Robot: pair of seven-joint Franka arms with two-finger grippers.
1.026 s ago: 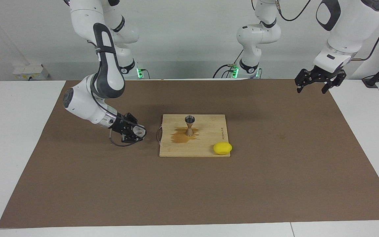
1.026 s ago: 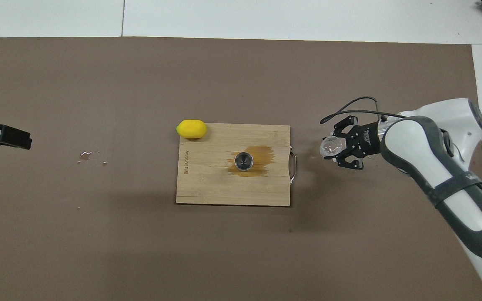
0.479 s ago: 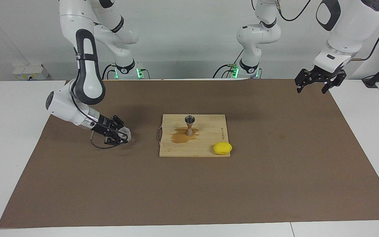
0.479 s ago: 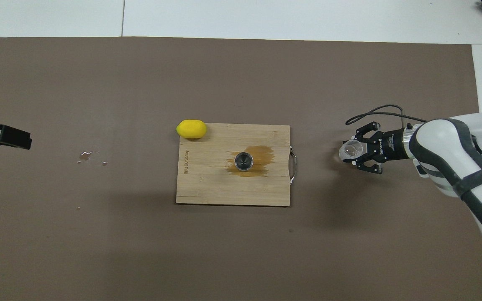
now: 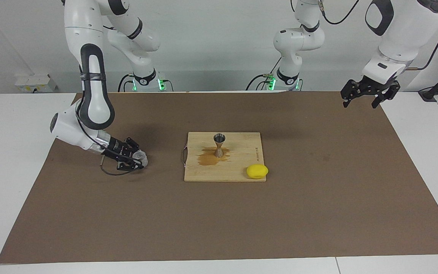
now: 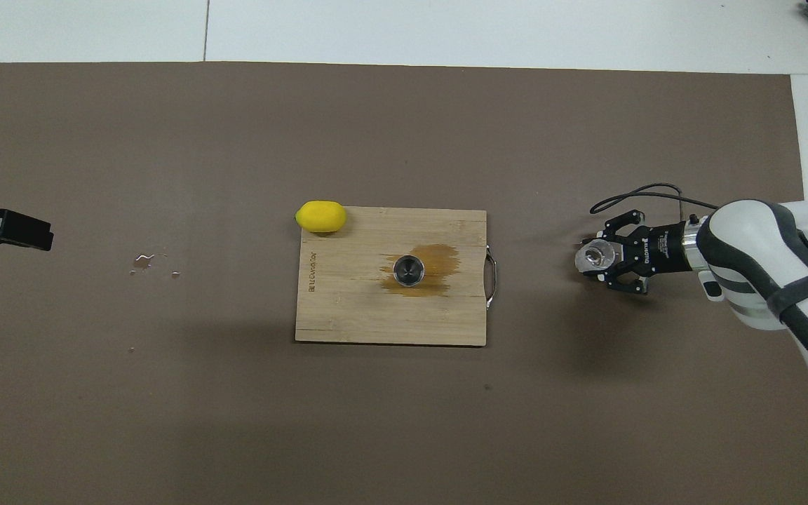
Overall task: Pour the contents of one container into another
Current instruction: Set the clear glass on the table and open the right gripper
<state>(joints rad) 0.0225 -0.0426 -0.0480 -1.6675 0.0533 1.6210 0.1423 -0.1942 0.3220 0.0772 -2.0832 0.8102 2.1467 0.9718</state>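
Item 1, clear measuring cup (image 5: 140, 158): squat, see-through plastic, faint markings. It sits upright, mouth up, on the brown mat (image 5: 318, 213) toward my right arm's end of the counter, well apart from the cutting board (image 5: 242, 167). My right pincer (image 5: 137, 160) lies low around it, coming at it sideways from the end away from the board. Whether my fingers grip the cup or have let go, I cannot tell.

Item 2, metal jigger (image 5: 219, 145): silvery, hourglass-shaped, long axis upright, on the bamboo board with a brown wet stain (image 5: 209, 158) around its foot. I judge the pour done, with some of it spilled.

Item 3, lemon (image 5: 257, 171): yellow, smooth, at the board's corner farther from the robots.

Item 4, left pincer (image 5: 367, 97): fingers apart, holding nothing, waiting over the mat's edge at its own end.

Governing relation: the cup lies directly off my right fingertips, so backing away along the wrist line should clear it.
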